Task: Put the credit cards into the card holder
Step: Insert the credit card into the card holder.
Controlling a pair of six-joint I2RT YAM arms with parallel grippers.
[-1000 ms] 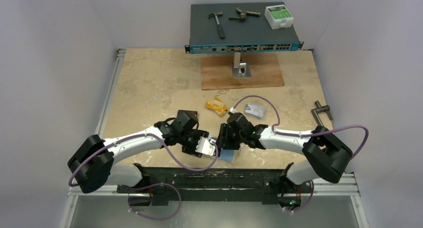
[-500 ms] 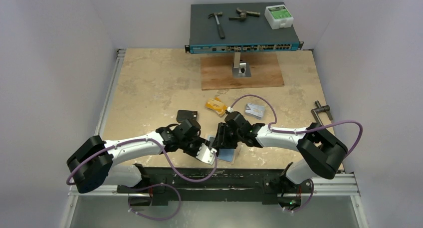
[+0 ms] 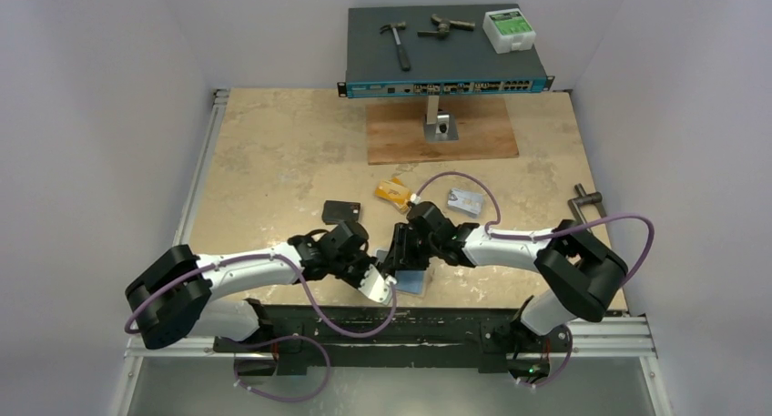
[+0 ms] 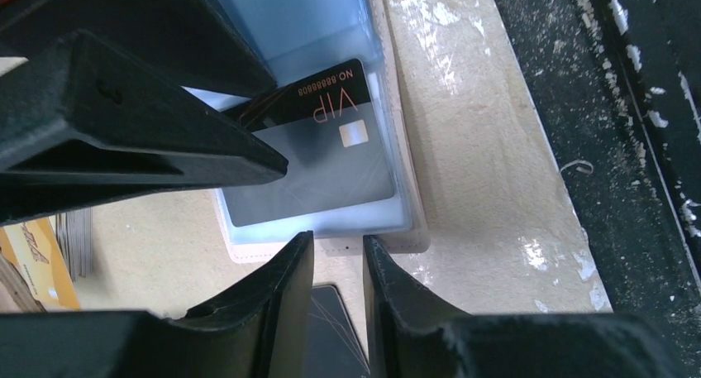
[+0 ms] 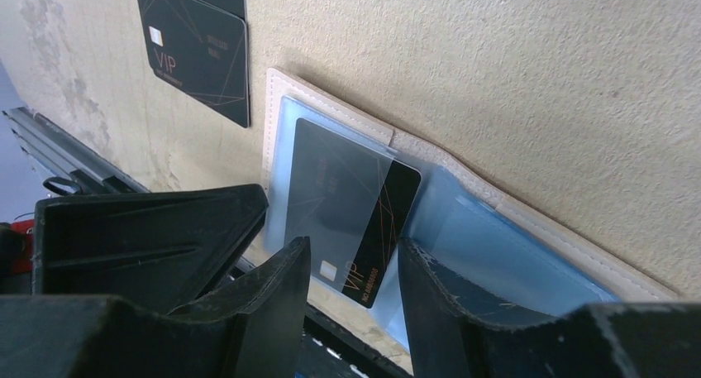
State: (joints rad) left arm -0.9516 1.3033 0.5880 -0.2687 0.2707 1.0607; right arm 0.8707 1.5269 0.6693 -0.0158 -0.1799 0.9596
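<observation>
Card holder (image 5: 529,229) (open), black card (image 5: 351,204) pocketed

Glossy black card (image 4: 318,159) in translucent blue plastic pocket (image 4: 388,146).

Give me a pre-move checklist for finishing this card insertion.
1. Card holder open and lying flat: ok.
2. Black card fully seated in the blue pocket: not ok, its VIP end sticks out.
3. Left gripper empty: ok, narrow gap, nothing between the fingers.
4. Right gripper empty: ok, open over the card.
5. Next card ready: ok, second black card lies on the table beside the holder.
</observation>
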